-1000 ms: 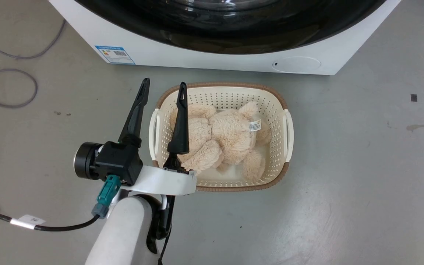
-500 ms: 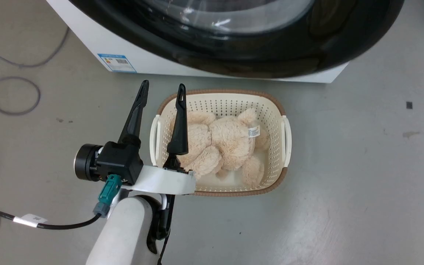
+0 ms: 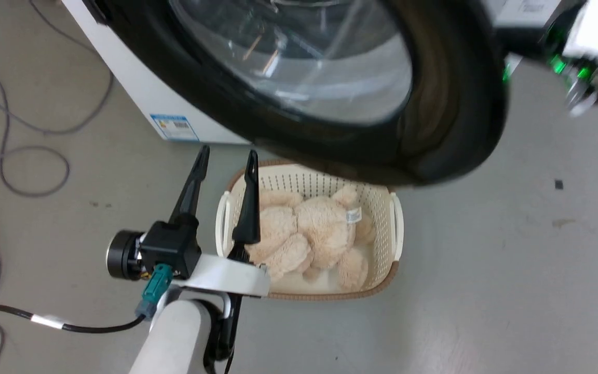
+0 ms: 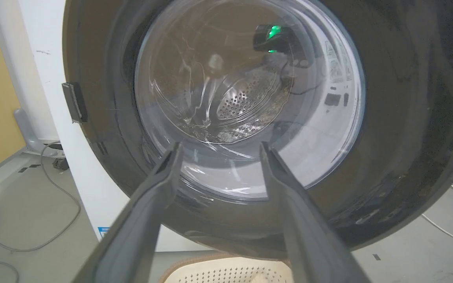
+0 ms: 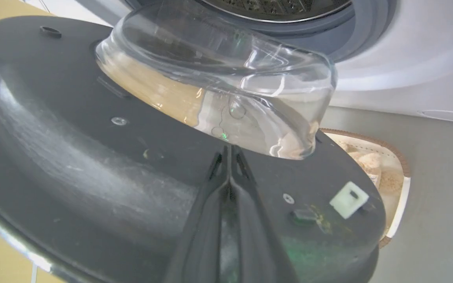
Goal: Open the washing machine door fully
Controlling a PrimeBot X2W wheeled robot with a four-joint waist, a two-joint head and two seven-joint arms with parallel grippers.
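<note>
**Door position.** The door [image 3: 449, 104] stands part-open and at an angle to the machine [image 3: 138, 98]. In the head view its lower rim overhangs the far end of the basket [image 3: 395, 218], which holds a plush toy [image 3: 309, 234]. The hinge side lies to the robot's left and the free edge to its right.

**Right pincer** [image 5: 229, 151]. The fingers are pressed together and hold nothing. The tips are at the door's inner face [image 5: 73, 157], just below the glass bowl [image 5: 218, 86]; actual contact cannot be confirmed. This arm is the farther one. The door lies straight ahead of its tips, so a further push leftward should widen the swing.

**Left pincer** [image 3: 228, 150]. The fingers are apart and empty. It hangs by the basket's left rim, facing the door's outer face [image 4: 399, 118].

**View differences.**
- The right wrist view shows the inner face and the white latch [image 5: 348, 199].
- The left wrist view shows the drum [image 4: 246, 98] through the glass.
</note>
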